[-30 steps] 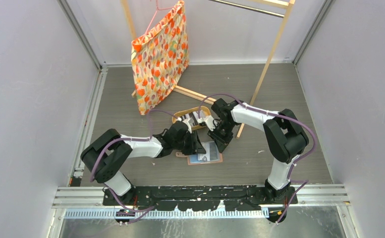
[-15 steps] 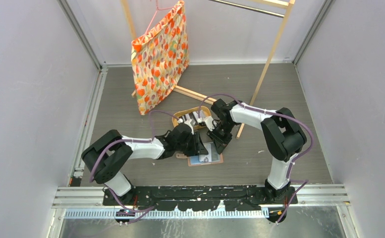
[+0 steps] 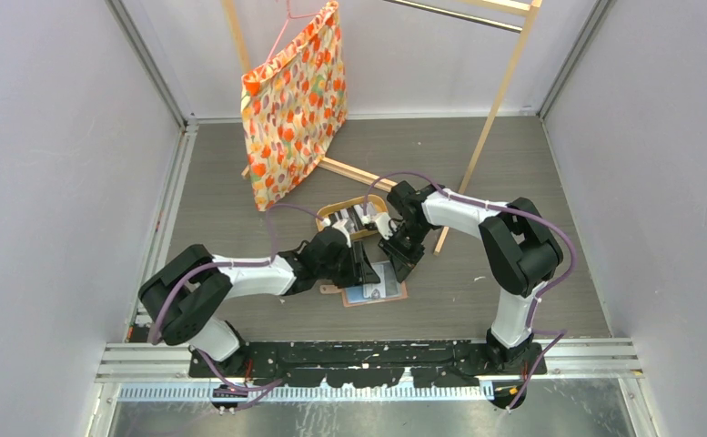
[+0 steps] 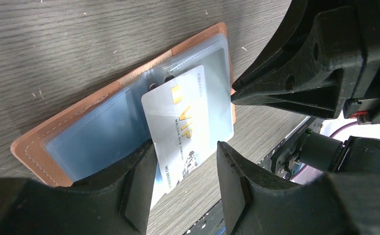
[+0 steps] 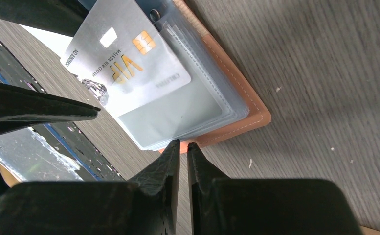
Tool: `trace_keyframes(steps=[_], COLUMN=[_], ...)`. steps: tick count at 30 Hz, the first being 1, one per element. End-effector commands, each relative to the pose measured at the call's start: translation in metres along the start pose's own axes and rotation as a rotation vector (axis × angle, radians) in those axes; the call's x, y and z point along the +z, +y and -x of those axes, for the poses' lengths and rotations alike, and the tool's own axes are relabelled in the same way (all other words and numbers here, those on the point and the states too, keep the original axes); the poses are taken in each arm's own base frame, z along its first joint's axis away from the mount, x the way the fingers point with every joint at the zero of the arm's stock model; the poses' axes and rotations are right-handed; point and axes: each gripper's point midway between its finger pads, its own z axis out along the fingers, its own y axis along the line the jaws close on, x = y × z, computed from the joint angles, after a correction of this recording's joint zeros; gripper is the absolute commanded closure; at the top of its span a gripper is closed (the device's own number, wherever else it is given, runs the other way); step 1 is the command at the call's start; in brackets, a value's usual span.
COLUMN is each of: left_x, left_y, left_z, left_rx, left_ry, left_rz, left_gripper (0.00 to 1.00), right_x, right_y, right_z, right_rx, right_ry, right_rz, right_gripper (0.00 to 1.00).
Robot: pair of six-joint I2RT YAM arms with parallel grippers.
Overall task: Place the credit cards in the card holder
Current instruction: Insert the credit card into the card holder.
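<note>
Now: wallet (image 4: 31, 147) lies open and flat on table (image 4: 55, 44), between the two claws, clear sleeves up. One silver card (image 4: 188, 117) rests on the sleeves, chip end near the fold by the rivets, other end overhanging the wallet's edge. Chip end inside a sleeve or only lying on top: cannot tell. More cards seem to sit in tray (image 3: 338, 211) just beyond; too small to count.

Handling, judged: card is light, thin, stiff and glossy, so likely to skid if pushed flat. Best taken by two opposite edges near the free end, leaving the leading end clear to enter a pocket. Wallet is soft and light and will probably slide or fold unless pinned. Sleeve mouth is limp film and may buckle if the card goes in skewed.

Left claw (image 4: 185, 147): jaws about half apart, one finger each side of the card's free end, close against its edges. Whether they bear on the card or stand just clear: cannot tell.

Right claw (image 5: 180, 147): fingers all but together, thin slit, nothing between them. Tips meet the wallet's outer edge, apparently pressing it to the table
</note>
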Motion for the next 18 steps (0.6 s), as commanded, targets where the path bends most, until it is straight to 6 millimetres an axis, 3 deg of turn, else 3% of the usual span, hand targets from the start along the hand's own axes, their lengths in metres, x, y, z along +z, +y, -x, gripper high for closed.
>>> trace_keyframes(steps=[1, 18], left_x=[-0.0102, -0.0092], left_y=[-0.0069, -0.0022], left_z=[0.0113, 0.0060], left_rx=[0.036, 0.040], left_ry=[-0.039, -0.010], left_rz=[-0.002, 0.017], left_gripper=[0.50, 0.49], right_x=[-0.0044, -0.0050], right_y=[0.0015, 0.0019], right_z=[0.0139, 0.0142], right_rx=[-0.007, -0.007], right_ry=[-0.041, -0.042], right_rz=[0.009, 0.011], right_gripper=[0.84, 0.84])
